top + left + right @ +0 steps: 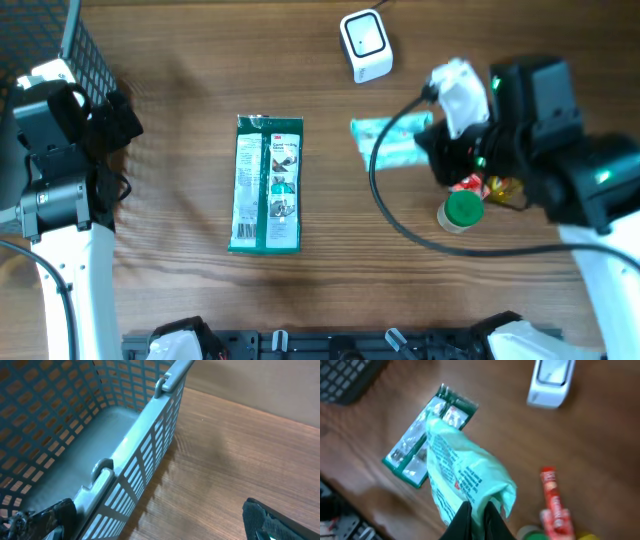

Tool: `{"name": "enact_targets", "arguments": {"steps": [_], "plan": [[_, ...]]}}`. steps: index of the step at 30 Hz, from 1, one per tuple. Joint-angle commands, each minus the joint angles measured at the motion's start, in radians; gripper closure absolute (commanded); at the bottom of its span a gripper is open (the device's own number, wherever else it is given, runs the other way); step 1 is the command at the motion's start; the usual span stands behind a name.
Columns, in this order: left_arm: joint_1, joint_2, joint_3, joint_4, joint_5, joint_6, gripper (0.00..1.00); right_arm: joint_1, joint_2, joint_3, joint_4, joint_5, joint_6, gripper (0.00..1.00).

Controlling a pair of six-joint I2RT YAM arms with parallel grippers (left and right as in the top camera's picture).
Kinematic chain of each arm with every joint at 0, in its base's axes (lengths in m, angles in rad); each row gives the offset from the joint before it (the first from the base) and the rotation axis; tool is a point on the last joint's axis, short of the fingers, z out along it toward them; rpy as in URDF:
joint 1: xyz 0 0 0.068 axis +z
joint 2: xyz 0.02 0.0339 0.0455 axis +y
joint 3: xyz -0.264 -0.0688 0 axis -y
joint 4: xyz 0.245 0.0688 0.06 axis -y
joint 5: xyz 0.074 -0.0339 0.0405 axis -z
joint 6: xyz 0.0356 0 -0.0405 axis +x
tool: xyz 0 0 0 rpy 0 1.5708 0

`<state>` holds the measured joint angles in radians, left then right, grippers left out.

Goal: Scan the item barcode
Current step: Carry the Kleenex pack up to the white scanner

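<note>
Right gripper [479, 516]: dark fingers pinched shut on one end of the crinkled, pale mint-green plastic pouch [465, 472]. The pouch is soft and creased, its printed text legible only in the wrist view. It is over the wood-grain table [180, 280], near the white rounded-square barcode scanner [365, 46]. A flat, glossy dark-green packet [267, 183] lies mid-table. Left gripper [157, 522]: fingers spread wide, holding nothing, beside the grey plastic lattice basket [125, 455]. Its wrist view shows the basket's smooth floor.
</note>
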<state>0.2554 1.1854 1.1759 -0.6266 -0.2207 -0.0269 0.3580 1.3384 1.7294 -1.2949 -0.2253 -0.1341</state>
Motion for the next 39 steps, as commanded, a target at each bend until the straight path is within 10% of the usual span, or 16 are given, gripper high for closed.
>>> {"name": "enact_targets", "arguments": {"steps": [1, 24, 39], "plan": [[0.004, 0.040, -0.056, -0.052, 0.055, -0.040, 0.00, -0.004, 0.138, 0.250, -0.061, 0.073, -0.087, 0.96], [0.004, 0.040, -0.056, -0.052, 0.055, -0.040, 0.00, 0.034, 0.849, 0.359, 0.633, 0.893, -0.558, 0.95], [0.004, 0.040, -0.056, -0.052, 0.055, -0.040, 0.00, 0.119, 1.001, 0.356, 0.846, 0.908, -0.649, 0.96]]}}
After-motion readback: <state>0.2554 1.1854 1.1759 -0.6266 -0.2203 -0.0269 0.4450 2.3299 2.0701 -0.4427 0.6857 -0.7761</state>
